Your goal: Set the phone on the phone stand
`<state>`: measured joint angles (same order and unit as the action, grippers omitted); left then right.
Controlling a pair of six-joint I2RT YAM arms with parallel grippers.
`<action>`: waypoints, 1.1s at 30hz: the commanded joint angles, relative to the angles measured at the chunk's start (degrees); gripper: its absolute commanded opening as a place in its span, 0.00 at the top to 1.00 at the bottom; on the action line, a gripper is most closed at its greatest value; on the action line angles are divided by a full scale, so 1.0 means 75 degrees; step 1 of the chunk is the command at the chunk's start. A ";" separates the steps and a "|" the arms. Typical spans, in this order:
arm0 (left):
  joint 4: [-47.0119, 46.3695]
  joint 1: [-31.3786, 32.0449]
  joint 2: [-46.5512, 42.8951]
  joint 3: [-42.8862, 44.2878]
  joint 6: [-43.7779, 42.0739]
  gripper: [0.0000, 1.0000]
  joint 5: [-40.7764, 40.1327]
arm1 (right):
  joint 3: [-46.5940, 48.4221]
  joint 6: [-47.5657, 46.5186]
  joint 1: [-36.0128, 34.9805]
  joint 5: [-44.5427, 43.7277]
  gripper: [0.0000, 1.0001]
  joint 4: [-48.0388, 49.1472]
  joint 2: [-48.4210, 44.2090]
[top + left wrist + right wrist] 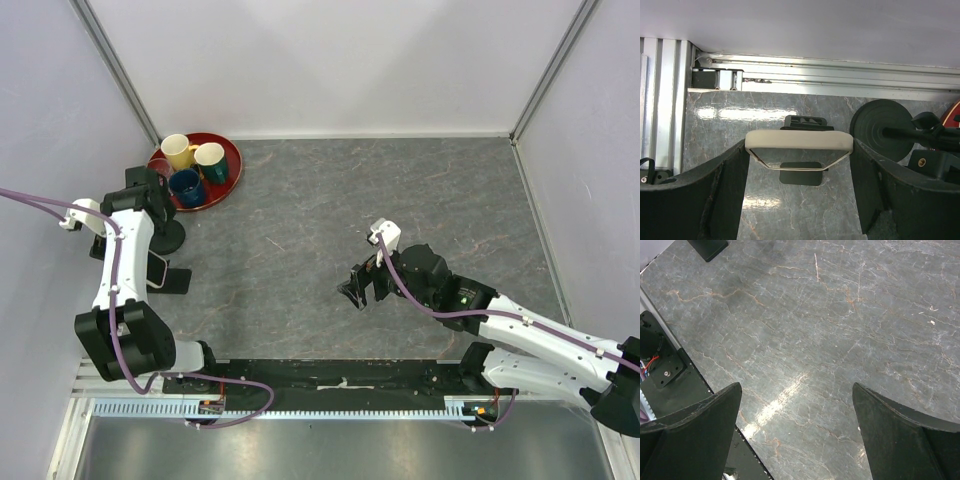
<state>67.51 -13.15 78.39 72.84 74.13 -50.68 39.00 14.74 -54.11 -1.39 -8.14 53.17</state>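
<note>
One phone (799, 141), clamped between the left gripper's (799, 165) fingers near the table's left edge; one phone stand (805, 120), largely hidden behind it, contact unclear; right gripper (796, 390) spread wide, empty; four mugs (210, 157), far-left corner.

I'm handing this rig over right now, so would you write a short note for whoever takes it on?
Left gripper: shut on the phone, gripping its two sides.
Right gripper: open, holding nothing, over the table, well away from the work.
Phone: at the table's left side, right at the stand, whose black base shows just beyond it.
Done: phone picked up and brought to the stand.
Left: seat it on the stand (whether it already touches cannot be told), release, withdraw.
</note>
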 commanded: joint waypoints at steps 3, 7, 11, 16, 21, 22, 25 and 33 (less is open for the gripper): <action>-0.0176 -0.0028 0.0024 0.0413 0.0546 0.98 -0.0603 | -0.0044 -0.0032 0.0077 0.0056 0.02 0.0406 -0.0046; -0.0247 -0.0028 0.0153 0.0402 0.0534 0.98 -0.0509 | -0.0056 -0.0044 0.0113 0.0068 0.02 0.0417 -0.0023; -0.0258 -0.0040 0.0259 0.0273 0.0663 0.98 -0.0556 | -0.0056 -0.0032 0.0124 0.0103 0.02 0.0406 -0.0011; -0.0620 -0.0028 0.0271 -0.0008 0.0453 0.98 -0.0556 | -0.0079 -0.0020 0.0136 0.0126 0.02 0.0441 0.0013; -0.1078 -0.0028 0.0200 -0.0301 0.0125 0.52 -0.0380 | -0.0091 -0.0009 0.0148 0.0162 0.02 0.0441 0.0001; -0.1148 -0.0028 0.0189 -0.0313 0.0043 0.43 -0.0345 | -0.0091 -0.0020 0.0159 0.0162 0.02 0.0441 0.0001; -0.1196 -0.0028 0.0200 -0.0360 0.0030 0.24 -0.0321 | -0.0103 -0.0020 0.0183 0.0162 0.02 0.0453 0.0001; -0.1500 -0.0040 0.0189 -0.0466 -0.0333 0.07 -0.0298 | -0.0114 -0.0009 0.0206 0.0162 0.02 0.0441 0.0013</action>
<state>60.23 -13.39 80.31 69.65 72.49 -51.66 38.54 14.74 -52.97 -0.69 -7.31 53.32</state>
